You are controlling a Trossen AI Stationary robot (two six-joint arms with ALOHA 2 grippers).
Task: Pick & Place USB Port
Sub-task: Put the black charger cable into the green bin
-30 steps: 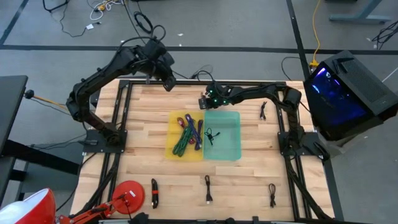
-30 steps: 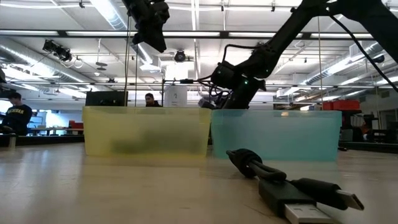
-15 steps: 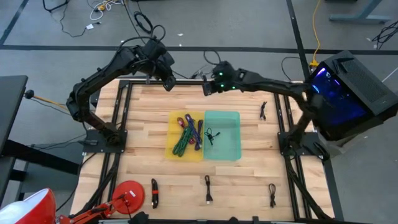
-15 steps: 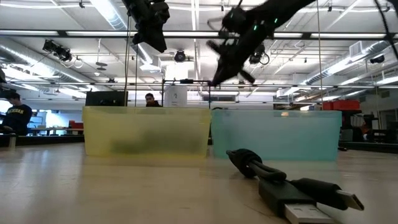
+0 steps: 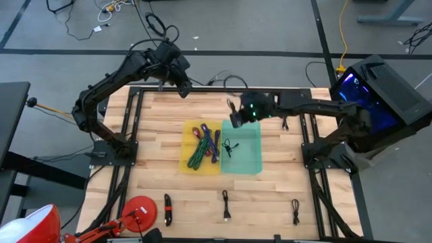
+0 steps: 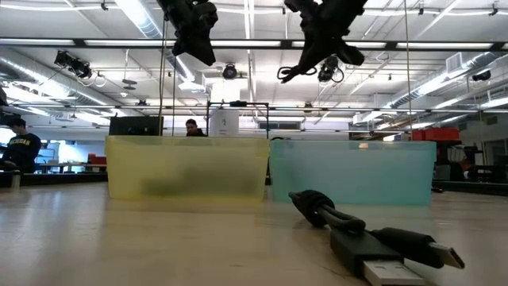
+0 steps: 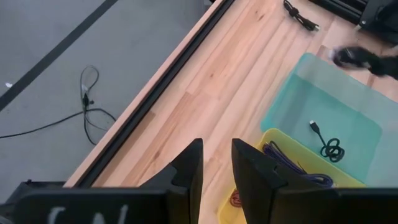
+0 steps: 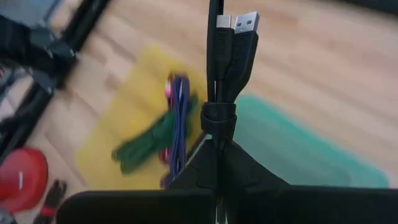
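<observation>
black USB cable pinched in our right gripper, high over the teal bin | just lifted from the table's far edge, so drop comes next | right wrist view shows both plugs; low view only a dangling loop | left gripper idles part-open

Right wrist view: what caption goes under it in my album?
Right gripper shut on a bundled black USB cable, above the green bin.

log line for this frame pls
right gripper: shut on bundled black USB cable | over translucent teal bin | left gripper: waiting, back-left
</observation>
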